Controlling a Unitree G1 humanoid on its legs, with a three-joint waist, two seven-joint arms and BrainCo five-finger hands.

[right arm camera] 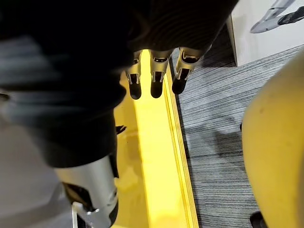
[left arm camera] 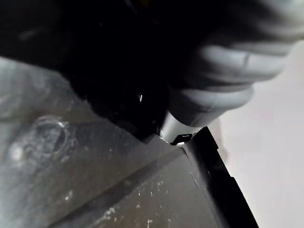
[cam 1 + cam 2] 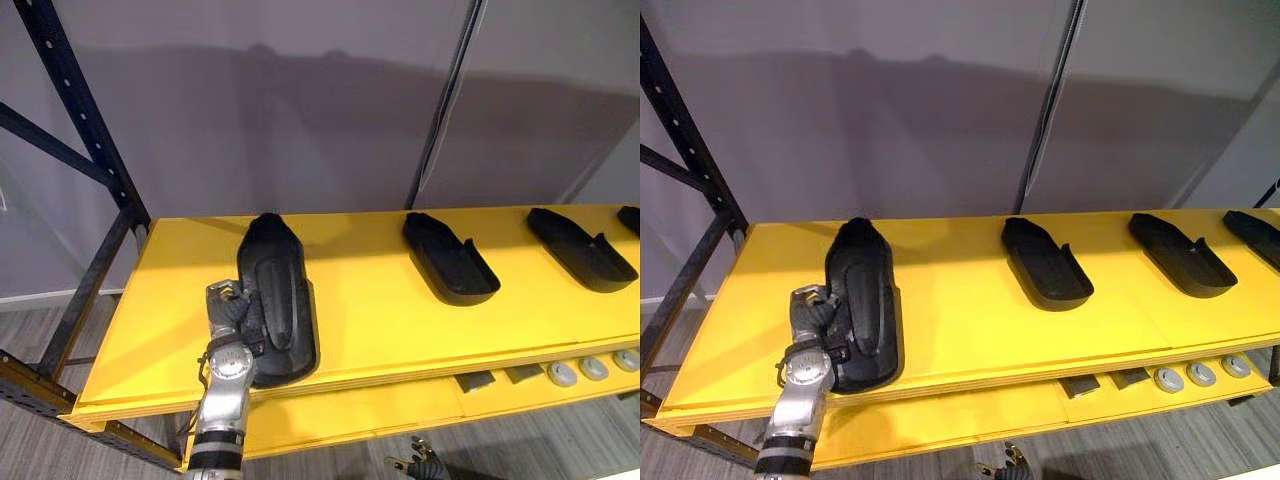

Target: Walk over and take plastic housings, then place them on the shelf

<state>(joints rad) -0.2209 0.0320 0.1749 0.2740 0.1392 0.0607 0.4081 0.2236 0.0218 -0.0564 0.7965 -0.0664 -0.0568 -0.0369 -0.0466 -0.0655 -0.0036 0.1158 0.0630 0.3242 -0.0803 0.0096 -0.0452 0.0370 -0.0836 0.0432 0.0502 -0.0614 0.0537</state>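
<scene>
A long black plastic housing [image 3: 278, 290] lies lengthwise on the yellow shelf board [image 3: 380, 320], near its left end. My left hand [image 3: 234, 318] is at the housing's near left edge, with its fingers [image 2: 223, 71] curled on the rim; the dark inner surface of the housing [image 2: 118, 190] shows close up past them. My right hand [image 1: 152, 78] hangs low in front of the shelf with relaxed fingers and holds nothing. Its fingertips also peek in at the bottom of the left eye view [image 3: 420, 462].
Three more black housings [image 3: 450, 258] [image 3: 580, 248] [image 3: 630, 218] lie spaced along the board to the right. A lower yellow shelf holds grey round parts [image 3: 590, 370]. A dark blue rack upright [image 3: 80, 110] stands at the left and a grey wall behind.
</scene>
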